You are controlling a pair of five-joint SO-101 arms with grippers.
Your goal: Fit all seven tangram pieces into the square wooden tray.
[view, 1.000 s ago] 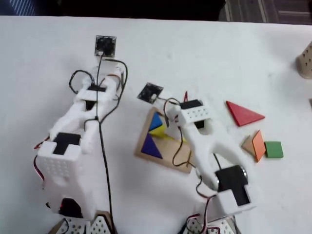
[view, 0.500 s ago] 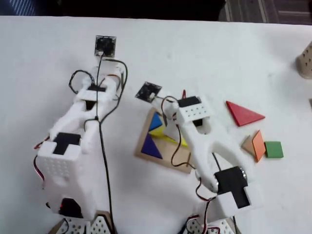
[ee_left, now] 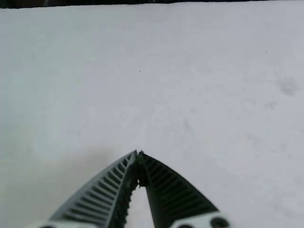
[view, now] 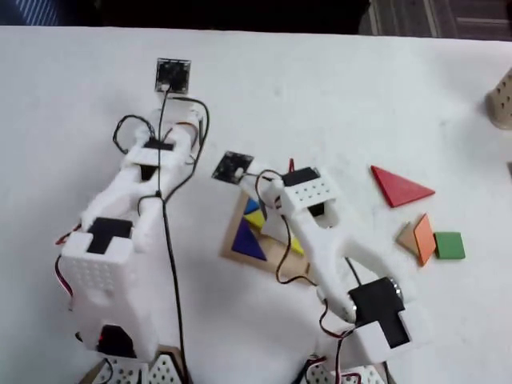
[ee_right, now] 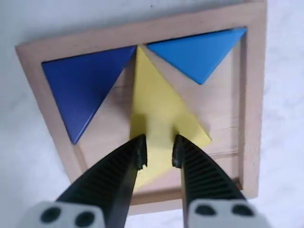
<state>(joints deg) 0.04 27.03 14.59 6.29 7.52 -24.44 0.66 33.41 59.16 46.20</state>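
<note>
The square wooden tray [ee_right: 251,118] holds a dark blue triangle [ee_right: 83,90], a light blue triangle [ee_right: 199,52] and a yellow piece [ee_right: 156,109] lying between them. My right gripper [ee_right: 159,147] hovers low over the yellow piece, its fingers a narrow gap apart with yellow showing between them. In the high view the right arm covers much of the tray [view: 237,250]. To its right on the table lie a red triangle [view: 402,188], an orange piece [view: 425,238], a tan piece [view: 409,238] and a green square [view: 449,245]. My left gripper [ee_left: 138,156] is shut over bare table.
The left arm [view: 148,172] stands to the left of the tray, with black cables trailing over it. A tan pegged block [view: 501,100] sits at the right edge of the table. Open white tabletop lies beyond both arms.
The right arm has swung leftward over the tray, covering more of it. The left arm has not moved.
</note>
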